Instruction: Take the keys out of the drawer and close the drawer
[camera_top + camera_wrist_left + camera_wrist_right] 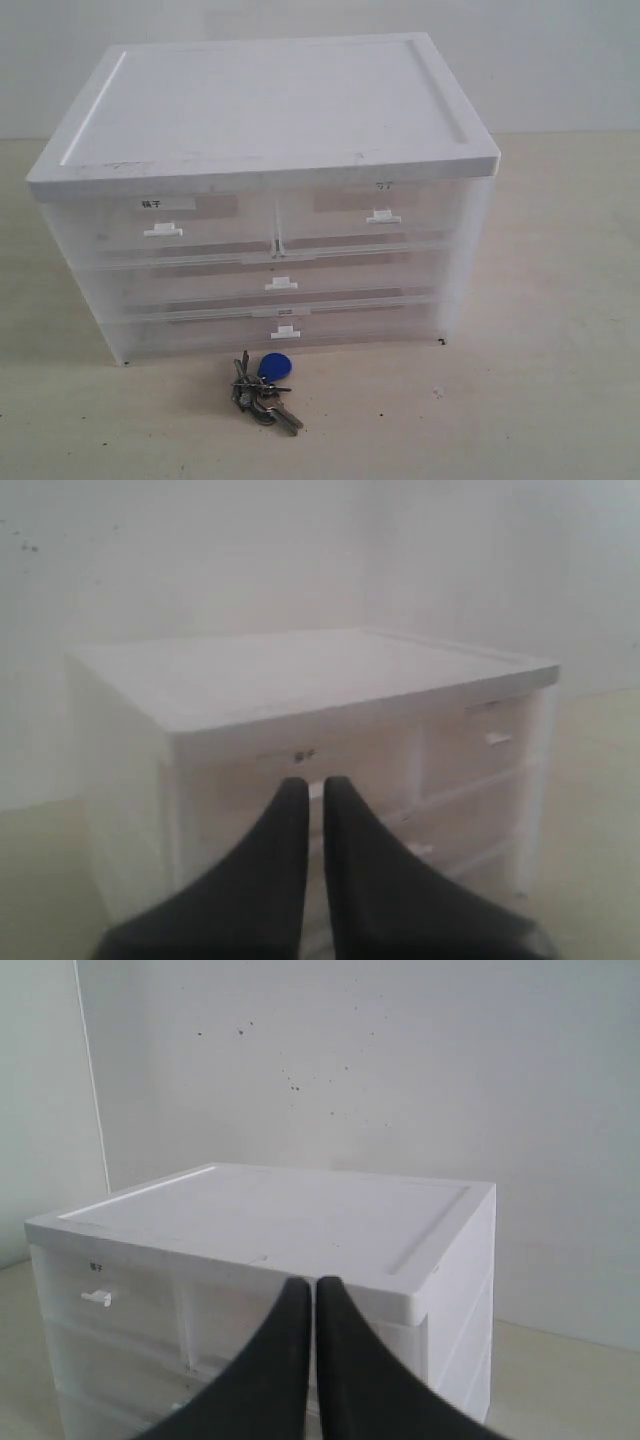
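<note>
Keys lie on the table at lower centre of the exterior frame, just in front of the drawer unit. Their long axis runs from the fob toward lower right. All drawers look closed. Left gripper and right gripper are both pressed together and empty. Neither wrist view shows the keys, so I cannot tell which arm is nearer.

I count one white box, two small drawers, two wide drawers, one bunch of keys, and my two claws: left claw, right claw.
</note>
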Action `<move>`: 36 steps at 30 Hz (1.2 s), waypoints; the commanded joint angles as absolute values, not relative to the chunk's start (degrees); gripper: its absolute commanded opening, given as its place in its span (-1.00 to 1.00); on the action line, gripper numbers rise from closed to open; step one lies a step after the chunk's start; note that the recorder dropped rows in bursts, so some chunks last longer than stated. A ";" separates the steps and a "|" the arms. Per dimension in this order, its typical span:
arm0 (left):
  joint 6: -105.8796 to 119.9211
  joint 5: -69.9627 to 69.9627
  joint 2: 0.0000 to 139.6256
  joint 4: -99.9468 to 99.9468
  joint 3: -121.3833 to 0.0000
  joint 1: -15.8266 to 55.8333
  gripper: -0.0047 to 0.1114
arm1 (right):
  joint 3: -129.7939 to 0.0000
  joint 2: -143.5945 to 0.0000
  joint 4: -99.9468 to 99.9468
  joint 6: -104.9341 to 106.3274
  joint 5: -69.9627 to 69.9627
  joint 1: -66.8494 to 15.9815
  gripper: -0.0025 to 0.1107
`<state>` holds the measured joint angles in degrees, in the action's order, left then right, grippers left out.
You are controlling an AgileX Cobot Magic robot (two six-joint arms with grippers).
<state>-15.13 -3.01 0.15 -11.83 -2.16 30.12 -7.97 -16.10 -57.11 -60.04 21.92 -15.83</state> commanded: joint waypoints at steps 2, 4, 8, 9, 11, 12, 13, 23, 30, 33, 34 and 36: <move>-4.04 -3.56 0.00 -0.96 0.00 19.40 -0.83 | -7.98 -15.76 -57.13 -60.07 21.99 -15.48 -0.96; -4.04 -6.23 0.00 -0.83 0.00 14.20 -0.83 | -7.98 -15.76 -57.13 -60.07 21.99 -15.48 -0.96; -4.04 -8.19 0.00 -0.69 0.00 5.22 -0.83 | -7.98 -15.76 -57.13 -60.07 21.99 -15.48 -0.96; -4.04 -9.08 0.00 -0.60 0.00 3.19 -0.83 | -7.98 -15.76 -57.13 -60.07 21.99 -15.48 -0.96; -4.04 -11.30 0.00 -0.60 0.00 0.26 -0.83 | -7.98 -15.76 -57.13 -59.96 21.99 -15.48 -0.96; -4.04 -12.80 0.00 -0.60 0.00 -0.92 -0.83 | -7.98 -15.76 -57.13 -59.96 21.99 -15.48 -0.96; -3.39 -14.36 0.00 -0.60 0.00 -1.80 -0.83 | -7.98 -15.76 -57.13 -59.96 21.99 -15.48 -0.96; -1.22 -16.80 0.00 -0.60 0.00 -2.80 -0.83 | -7.98 -15.76 -57.13 -59.95 21.99 -15.48 -0.96; -1.22 -16.82 0.00 -0.78 0.00 -2.80 -0.83 | -7.98 -15.76 -57.13 -60.18 21.99 -15.48 -0.96; -1.22 -16.82 0.00 -1.05 0.00 -2.80 -0.83 | -7.98 -15.76 -57.13 -60.18 21.99 -15.48 -0.96; -1.22 -16.82 0.00 -1.05 0.00 -2.80 -0.83 | -7.98 -15.76 -57.13 -60.18 21.99 -15.48 -0.96; -1.22 -16.82 0.00 -1.05 0.00 -2.80 -0.83 | -7.98 -15.76 -57.13 -60.05 21.99 -15.48 -0.96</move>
<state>-1.49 -16.75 0.15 -1.26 -0.21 -2.62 -7.97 -16.10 -57.11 -60.16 21.92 -15.83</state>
